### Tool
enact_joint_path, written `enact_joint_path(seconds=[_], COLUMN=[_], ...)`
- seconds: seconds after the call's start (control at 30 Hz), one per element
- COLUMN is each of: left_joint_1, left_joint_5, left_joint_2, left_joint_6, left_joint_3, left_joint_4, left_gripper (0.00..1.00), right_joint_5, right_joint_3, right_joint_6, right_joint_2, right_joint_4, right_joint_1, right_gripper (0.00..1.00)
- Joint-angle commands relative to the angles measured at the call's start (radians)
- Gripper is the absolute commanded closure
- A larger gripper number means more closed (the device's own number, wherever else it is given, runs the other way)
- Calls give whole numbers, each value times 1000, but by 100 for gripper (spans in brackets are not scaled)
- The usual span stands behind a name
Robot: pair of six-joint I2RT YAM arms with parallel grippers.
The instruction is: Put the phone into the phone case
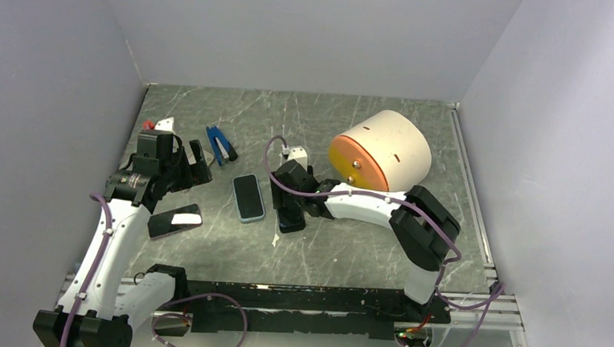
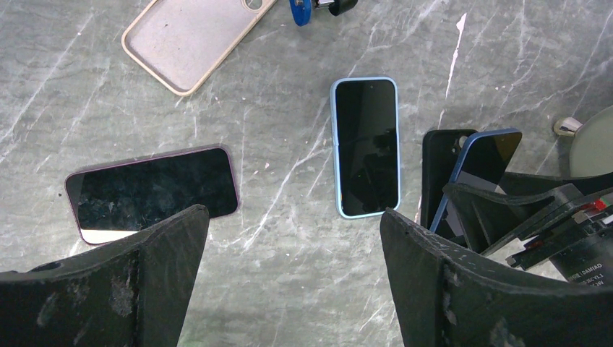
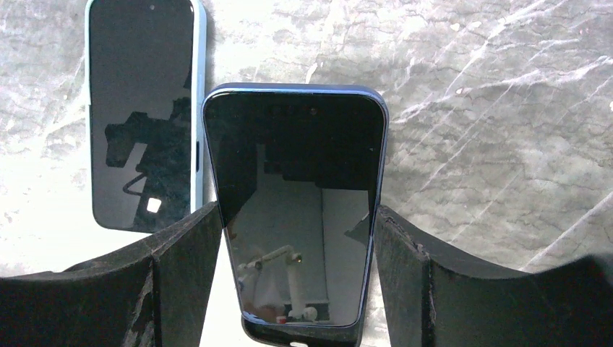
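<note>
My right gripper (image 3: pixel 296 214) is shut on the long sides of a dark-screened phone (image 3: pixel 296 210) with a blue rim. The phone is tilted, its lower end resting over a black phone case (image 3: pixel 303 335) that lies on the table. In the left wrist view the phone (image 2: pixel 486 160) leans over the case (image 2: pixel 439 173). From above, the right gripper (image 1: pixel 290 201) sits at the table's middle over the case (image 1: pixel 291 221). My left gripper (image 2: pixel 294 213) is open and holds nothing. It hovers over bare tabletop at the left (image 1: pixel 196 163).
A phone in a light-blue case (image 1: pixel 248 196) lies just left of the right gripper. A pink-rimmed phone (image 1: pixel 175 220) lies near the left arm. An empty beige case (image 2: pixel 191 40) and a blue tool (image 1: pixel 221 144) lie farther back. A white cylinder with an orange face (image 1: pixel 382 150) stands back right.
</note>
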Motion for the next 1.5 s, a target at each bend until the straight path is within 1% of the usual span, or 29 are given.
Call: enact_joint_path(seconds=[0.0, 0.5, 0.77, 1.1, 1.3, 1.47], left_joint_1=[-2, -2, -2, -2, -2, -2], left_joint_5=[6, 6, 8, 8, 8, 9], left_joint_2=[-18, -18, -18, -20, -21, -22], left_joint_6=[-7, -8, -8, -8, -8, -8], left_joint_3=[30, 30, 30, 30, 28, 28], left_joint_4=[10, 10, 11, 12, 12, 12], left_gripper=[7, 7, 6, 6, 6, 6], right_joint_5=[45, 79, 98, 116, 143, 178], right_joint_3=[-2, -11, -6, 8, 12, 18], right_joint_6=[-1, 35, 61, 122, 178, 220], right_joint_2=[-48, -23, -12, 12, 15, 18], right_joint_4=[21, -10, -56, -118, -154, -188], right_joint_1=[12, 53, 69, 82, 83, 82], right_gripper=[45, 46, 44, 31, 29, 21])
